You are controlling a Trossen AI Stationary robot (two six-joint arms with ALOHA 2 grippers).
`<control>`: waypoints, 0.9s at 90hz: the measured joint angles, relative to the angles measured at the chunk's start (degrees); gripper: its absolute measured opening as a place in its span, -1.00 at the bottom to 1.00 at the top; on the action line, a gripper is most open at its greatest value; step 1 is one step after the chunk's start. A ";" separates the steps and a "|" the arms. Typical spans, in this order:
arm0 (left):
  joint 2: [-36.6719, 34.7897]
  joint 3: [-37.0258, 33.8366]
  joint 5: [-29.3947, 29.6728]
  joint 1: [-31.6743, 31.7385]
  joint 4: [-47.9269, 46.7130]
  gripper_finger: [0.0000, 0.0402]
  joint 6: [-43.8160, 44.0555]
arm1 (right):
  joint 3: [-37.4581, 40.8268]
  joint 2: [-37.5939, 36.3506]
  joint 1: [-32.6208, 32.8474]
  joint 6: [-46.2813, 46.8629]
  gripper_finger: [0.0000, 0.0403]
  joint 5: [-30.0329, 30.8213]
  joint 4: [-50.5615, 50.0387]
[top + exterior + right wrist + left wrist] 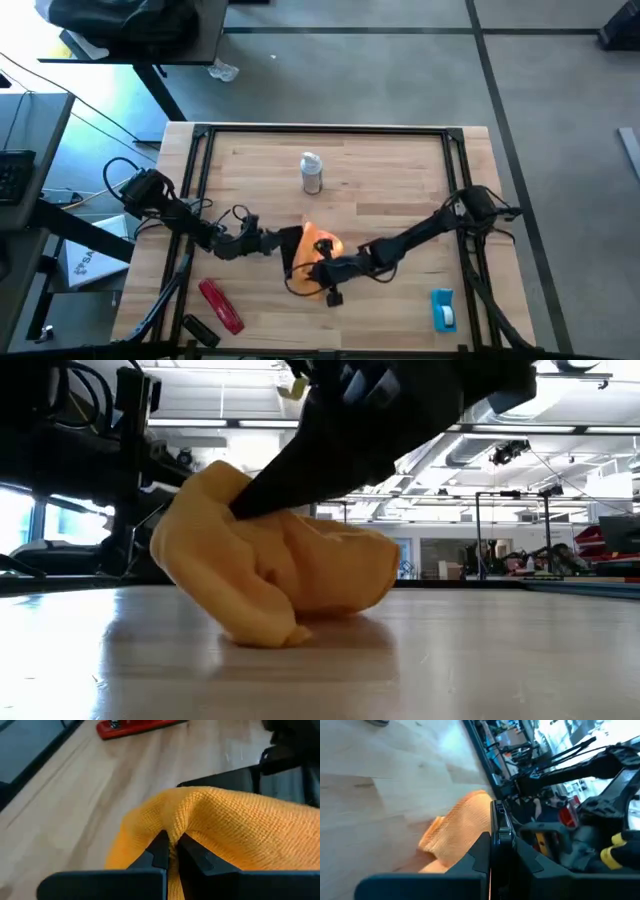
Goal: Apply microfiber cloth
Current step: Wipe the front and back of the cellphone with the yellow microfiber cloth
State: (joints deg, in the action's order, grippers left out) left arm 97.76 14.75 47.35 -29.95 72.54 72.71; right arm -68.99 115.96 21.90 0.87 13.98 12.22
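Microfiber cloth [322, 247] sits bunched near the middle of your wooden table [380, 190], well clear of the front edge. Your right gripper [171, 847] pinches a fold of it, fingers nearly together on the fabric. Your left gripper [275, 240] reaches the cloth's other side; you cannot tell whether it is clamped. A red oblong tool [221, 304], a can [312, 172] and a blue-and-white item [443, 309] lie apart; no lettering reads clearly.
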 joint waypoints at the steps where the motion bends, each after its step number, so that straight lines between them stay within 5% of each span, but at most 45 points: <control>1: 0.00 0.06 0.04 0.00 0.03 -0.93 -0.02 | 0.00 0.00 -0.05 -0.34 -1.00 0.73 0.18; 16: 0.00 1.93 0.06 0.02 -0.30 -0.93 -1.83 | 0.00 0.00 -2.23 -7.89 -1.00 10.42 5.26; 44: 0.04 4.02 1.01 -0.11 -0.60 -0.93 -4.29 | 0.02 -0.02 -6.54 -20.45 -1.00 14.38 12.21; 81: 0.11 -0.01 0.31 -0.28 9.33 -0.93 -2.73 | -0.07 -0.24 -2.35 -7.94 -1.00 -0.86 8.11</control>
State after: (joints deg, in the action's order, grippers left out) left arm 97.86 14.74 47.66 -30.24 81.87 69.97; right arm -69.06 115.72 19.55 -7.07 13.12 20.33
